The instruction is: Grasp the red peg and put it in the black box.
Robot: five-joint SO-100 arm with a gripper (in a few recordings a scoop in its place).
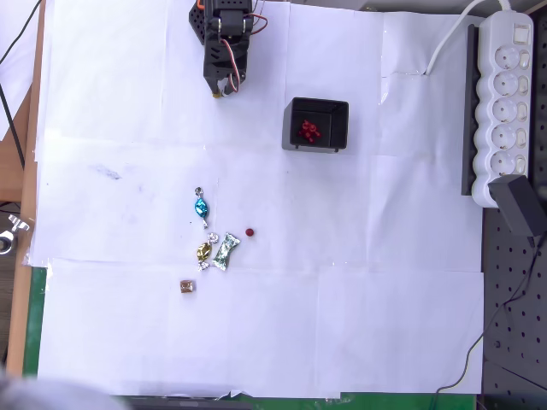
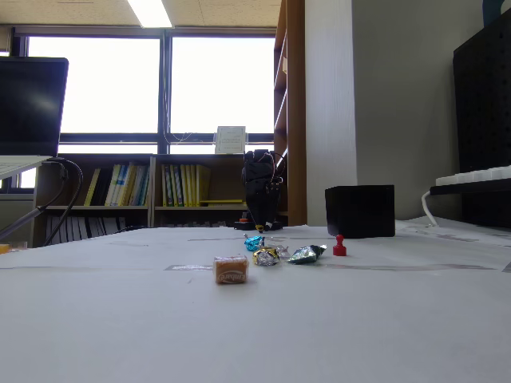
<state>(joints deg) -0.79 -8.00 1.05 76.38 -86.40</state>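
A table covered in taped sheets of white paper [image 1: 342, 325] is lying under the overhead view. A tiny dark-red peg [image 1: 249, 231] is sitting alone on the paper; in the fixed view the peg [image 2: 339, 246] is standing upright, with a round head on a wider base. Just left of it overhead, three crinkled foil-wrapped candies are lying close together: a blue one [image 1: 201, 207], a gold one [image 1: 204, 251] and a green one [image 1: 226, 251]. A small brown cube [image 1: 186, 286] is resting below them.

A square black box [image 1: 316, 124] with thick, smooth plastic walls is sitting up and right of the peg, holding several more red pegs.

The black gripper [image 1: 224, 90] is hanging near the top edge, well apart from the peg and left of the box. Whether its jaws are parted cannot be told; nothing is seen between them.

A white power strip [image 1: 504, 102] is lying at the right edge.
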